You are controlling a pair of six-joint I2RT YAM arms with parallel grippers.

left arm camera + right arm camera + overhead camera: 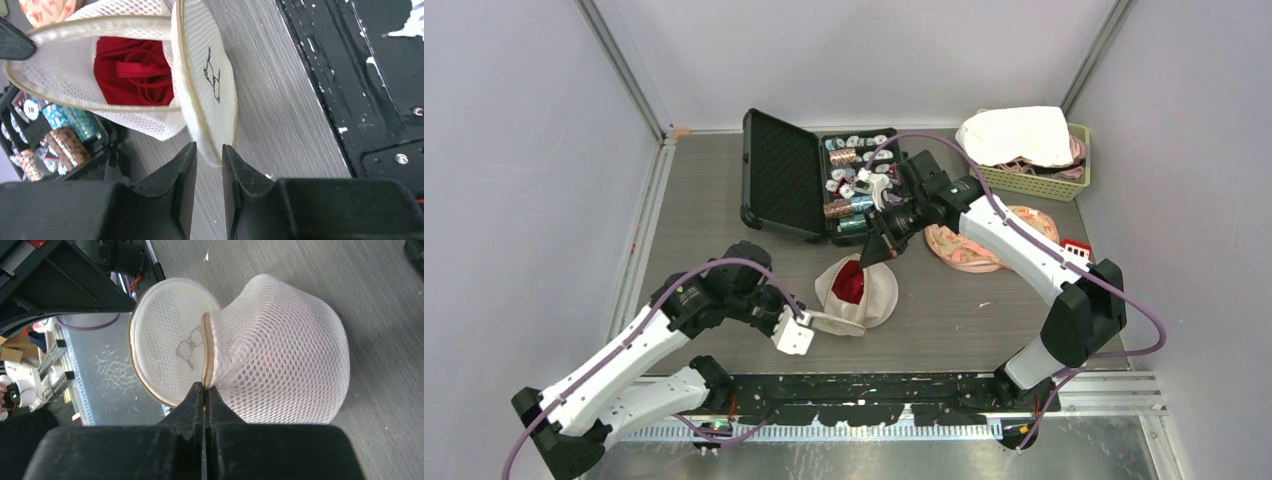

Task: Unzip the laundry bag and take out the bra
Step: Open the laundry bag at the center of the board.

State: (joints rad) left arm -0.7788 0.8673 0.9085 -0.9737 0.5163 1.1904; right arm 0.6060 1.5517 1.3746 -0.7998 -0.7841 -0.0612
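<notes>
So, the white mesh laundry bag [871,297] is sitting roughly mid-table [704,200], between the two arms, and it's lying open with its round lid flap [839,322] hanging off the near side. The red bra [849,283] is sitting bunched up inside the bag, showing plainly through the opening from above and from the left wrist camera. The right gripper [205,389] is reaching in from the far right and pinching the beige zipper trim on the far side of the bag's opening, jaws closed tight on it with no gap showing. The left gripper [210,150] is coming at the bag from the near left; its jaws are standing just a little apart, and the rim of the flap, the side with the little bra drawing [212,76], is poking into the gap between the tips. On the far side of the bag a black hard case [784,175] is lying open with poker chips [849,205] in its tray. Over in the far right corner a green basket [1034,182] is holding a white cloth [1014,135], and a pinkish patterned garment [964,252] is lying on the table under the right arm.
</notes>
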